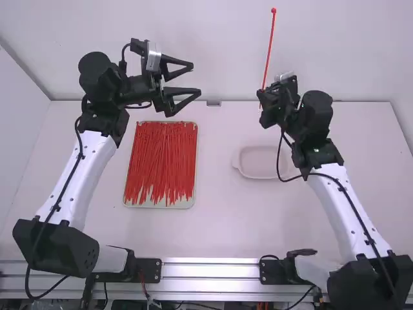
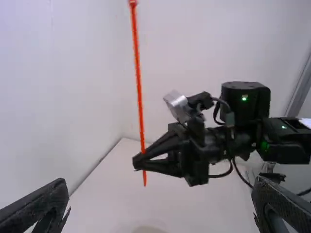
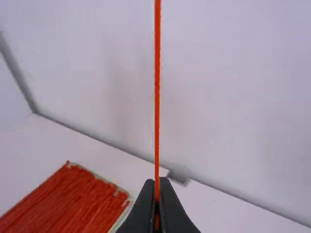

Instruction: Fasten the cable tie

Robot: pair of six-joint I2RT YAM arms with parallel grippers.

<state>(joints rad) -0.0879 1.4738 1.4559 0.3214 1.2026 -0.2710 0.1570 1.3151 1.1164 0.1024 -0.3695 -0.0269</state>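
White walls close in a white table [image 1: 219, 219] on which two arms work. From the high view, one tray [image 1: 159, 205] lies left of the middle. It holds a dense bundle of red ties [image 1: 161, 161], too many to count, their long axes running away from the camera. One shallow white dish [image 1: 261, 163] sits right of the middle, well apart from the tray. The left gripper [image 1: 195, 79] hangs above the tray's far end, jaws spread wide with nothing between them. The right gripper [image 1: 263, 94] is raised over the dish's far side and pinches a single cable tie [image 1: 268, 55]. That tie stands nearly upright, leaning slightly to the right, with its small head at the top.

The left wrist view faces the right gripper side-on. Here the cable tie is a straight vertical red line with its head high up, and a short length pokes out below the closed black fingertips. The left arm's own fingers [image 2: 41, 206] sit far apart at the frame's corners, holding nothing.

In the right wrist view, the two fingers [image 3: 146, 206] press together on the tie's lower end. The strap rises straight up between them and out of sight. The bundle on the tray lies below, off to one side.
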